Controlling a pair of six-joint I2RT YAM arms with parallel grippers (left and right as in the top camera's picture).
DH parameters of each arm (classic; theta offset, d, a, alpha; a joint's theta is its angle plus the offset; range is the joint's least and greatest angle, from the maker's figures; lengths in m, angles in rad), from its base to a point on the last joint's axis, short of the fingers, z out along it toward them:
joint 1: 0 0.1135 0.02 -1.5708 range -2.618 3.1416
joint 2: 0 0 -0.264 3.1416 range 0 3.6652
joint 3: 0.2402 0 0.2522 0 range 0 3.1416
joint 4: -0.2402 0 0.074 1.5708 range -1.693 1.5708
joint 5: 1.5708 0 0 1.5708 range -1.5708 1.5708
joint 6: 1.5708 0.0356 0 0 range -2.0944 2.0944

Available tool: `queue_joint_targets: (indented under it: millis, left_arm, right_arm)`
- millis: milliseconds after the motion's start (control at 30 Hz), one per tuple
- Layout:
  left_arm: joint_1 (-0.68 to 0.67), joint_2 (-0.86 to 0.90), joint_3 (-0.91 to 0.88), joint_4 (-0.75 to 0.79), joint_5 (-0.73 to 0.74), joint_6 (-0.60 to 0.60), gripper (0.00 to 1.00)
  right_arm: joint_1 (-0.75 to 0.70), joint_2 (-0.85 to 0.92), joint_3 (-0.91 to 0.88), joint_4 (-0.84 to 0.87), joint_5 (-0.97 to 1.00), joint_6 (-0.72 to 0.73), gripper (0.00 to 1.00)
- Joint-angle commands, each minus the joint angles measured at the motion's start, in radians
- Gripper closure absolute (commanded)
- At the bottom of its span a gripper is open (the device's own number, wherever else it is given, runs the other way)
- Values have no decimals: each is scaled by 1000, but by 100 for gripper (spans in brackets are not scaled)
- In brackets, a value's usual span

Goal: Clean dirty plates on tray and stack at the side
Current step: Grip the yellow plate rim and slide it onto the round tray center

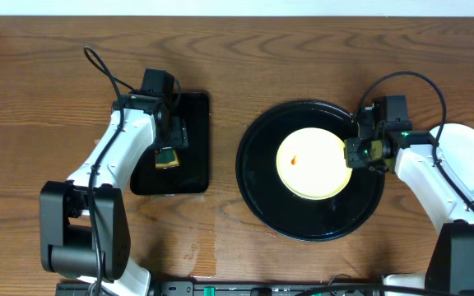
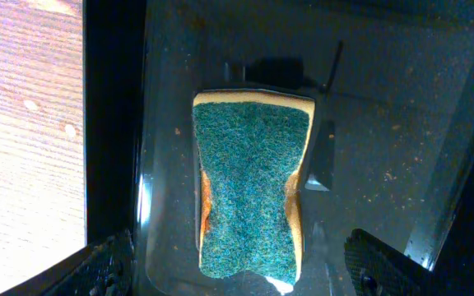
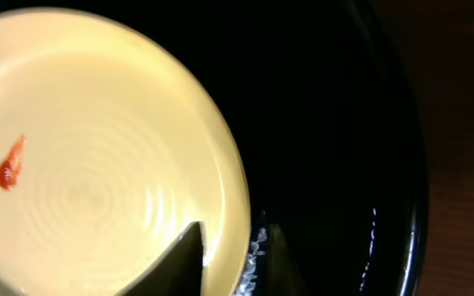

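Note:
A pale yellow plate (image 1: pixel 311 163) with a small orange-red spot (image 1: pixel 293 159) lies in the round black tray (image 1: pixel 257 189). My right gripper (image 1: pixel 359 153) is at the plate's right edge. In the right wrist view its fingers (image 3: pixel 229 263) are slightly open around the plate's (image 3: pixel 97 164) rim, one finger on top and one outside over the tray (image 3: pixel 327 123). A pale plate (image 1: pixel 467 152) rests on the wood table at the far right. My left gripper (image 1: pixel 169 152) is open over a green-topped sponge (image 2: pixel 249 189), which lies between its fingers (image 2: pixel 245 279).
The sponge lies in a small rectangular black tray (image 1: pixel 192 164) left of the round tray; it also shows in the left wrist view (image 2: pixel 385 123). Brown wood tabletop (image 1: pixel 39 99) surrounds both trays. The arm bases stand at the front edge.

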State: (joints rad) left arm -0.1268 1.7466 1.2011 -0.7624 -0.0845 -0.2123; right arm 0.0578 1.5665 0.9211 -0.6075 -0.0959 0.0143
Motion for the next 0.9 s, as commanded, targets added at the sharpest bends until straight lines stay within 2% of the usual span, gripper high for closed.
queue_joint_targets:
  millis: [0, 33, 167, 300, 367, 500, 600, 667, 700, 800, 833, 867]
  left_arm:
    - [2, -12, 0, -6, -5, 2, 17]
    - [2, -12, 0, -6, -5, 2, 17]
    - [2, -12, 0, -1, -5, 2, 17]
    - [2, -12, 0, 17, -5, 2, 17]
    - [1, -12, 0, 17, -4, 1, 17]
    - [1, -12, 0, -25, 139, -39, 17]
    - [1, -12, 0, -43, 178, -47, 17]
    - [2, -12, 0, -37, 173, -48, 17]
    - [2, -12, 0, -35, 160, -50, 17]
    - [2, -11, 0, -35, 43, -144, 18]
    - [2, -10, -2, -33, -3, -170, 20]
    - [2, -6, -5, -26, -27, -171, 32]
  right_arm:
    - [7, 14, 12, -15, 2, 6, 65]
    - [6, 19, 12, -22, 2, 16, 63]
    - [5, 54, 12, -37, 2, 97, 65]
    - [4, 113, 12, -17, 2, 172, 69]
    - [4, 148, 12, -9, 1, 217, 76]
    - [5, 176, 12, 10, -18, 203, 81]
    - [5, 133, 15, 13, -35, 170, 75]
    - [5, 87, 15, 5, -36, 154, 67]
    - [5, 65, 15, 1, -36, 152, 62]
    - [5, -21, 15, -12, -36, 146, 57]
    - [5, -48, 15, -14, -36, 145, 55]
    - [5, -79, 15, -18, -36, 146, 54]
